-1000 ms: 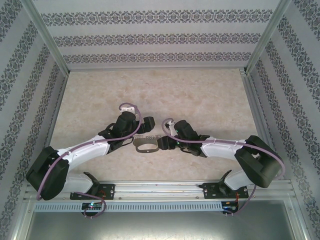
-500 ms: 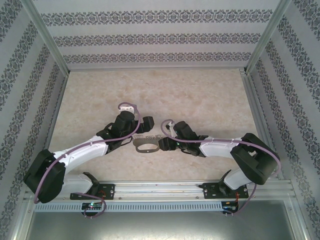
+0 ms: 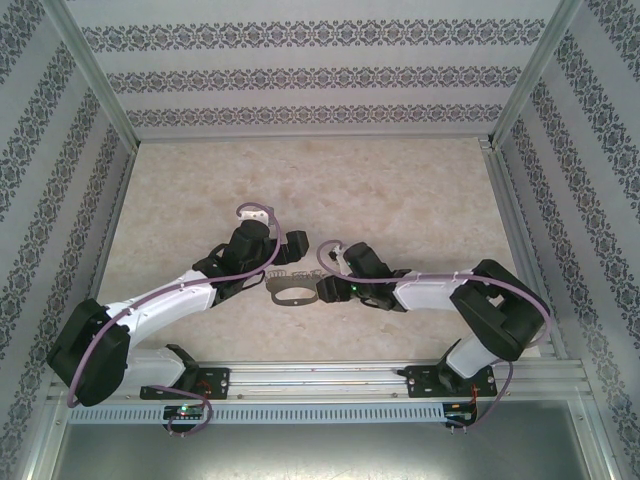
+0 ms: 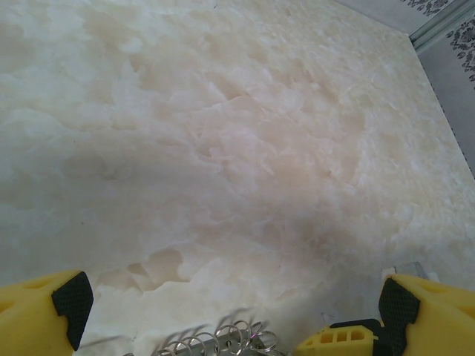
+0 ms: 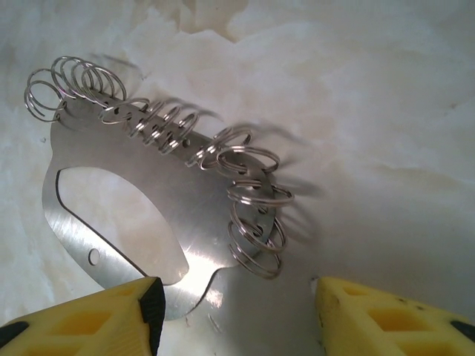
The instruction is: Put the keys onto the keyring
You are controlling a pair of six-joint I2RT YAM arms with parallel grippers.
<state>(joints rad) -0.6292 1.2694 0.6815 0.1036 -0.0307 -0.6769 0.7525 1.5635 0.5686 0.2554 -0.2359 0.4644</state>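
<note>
Bright even light; the keyring glares, casting soft shadows.

My right elbow has swung inward, bringing the keyring slightly nearer my right gripper fingers; my left gripper has barely moved.

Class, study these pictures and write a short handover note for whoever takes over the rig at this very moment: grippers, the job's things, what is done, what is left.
Left gripper: wide open over the table, beside the keyring's split rings.
Right gripper: open, fingers either side of the near end of the keyring, not clamped on it.
Keyring: flat on the table between the two grippers.
Done: nothing threaded; no key hangs from the rings seen.
Left: pick up the key and thread it onto a ring.
</note>
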